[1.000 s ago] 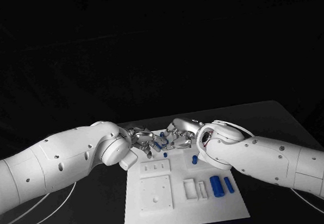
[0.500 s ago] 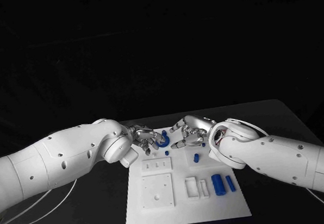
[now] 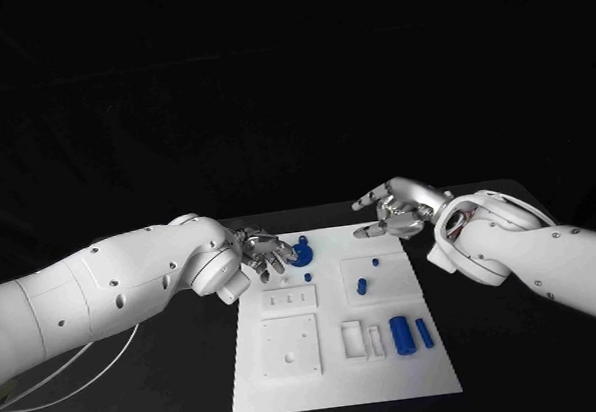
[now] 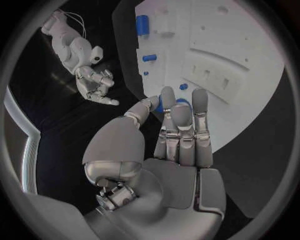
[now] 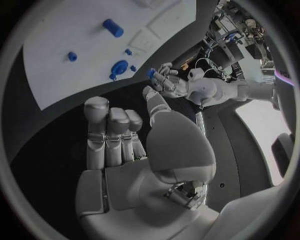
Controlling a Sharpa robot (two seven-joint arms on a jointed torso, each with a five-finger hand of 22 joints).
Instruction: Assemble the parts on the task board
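I have both arms over the black bench (image 3: 173, 381), working the far end of the task board (image 3: 345, 387). The left robot hand (image 3: 261, 251) hovers at the board's far left corner, fingers held out side by side and reaching toward a rounded blue part (image 3: 301, 258) that lies on the board right at its fingertips; from the left wrist view the same part (image 4: 181, 103) sits just beyond the fingertips (image 4: 200, 100), and I cannot tell whether they touch it. That hand holds a small blue part.

The right robot hand (image 3: 397, 207) hangs off the board's far right corner, over bare bench, its fingers loosely curled and apart, and I see nothing in its grasp. In the right wrist view its fingers (image 5: 109, 125) lie together, with the board well beyond them.

Nearer my side of both hands, a short blue peg (image 3: 362, 286) stands on a raised white tile, and two longer blue cylinders (image 3: 400, 335) lie side by side toward the board's near right.

My reading: the left hand is carrying the small blue part after the hands met, with most pieces not yet placed. The next move calls for the left hand to place that part, while the right hand stays clear of the board.
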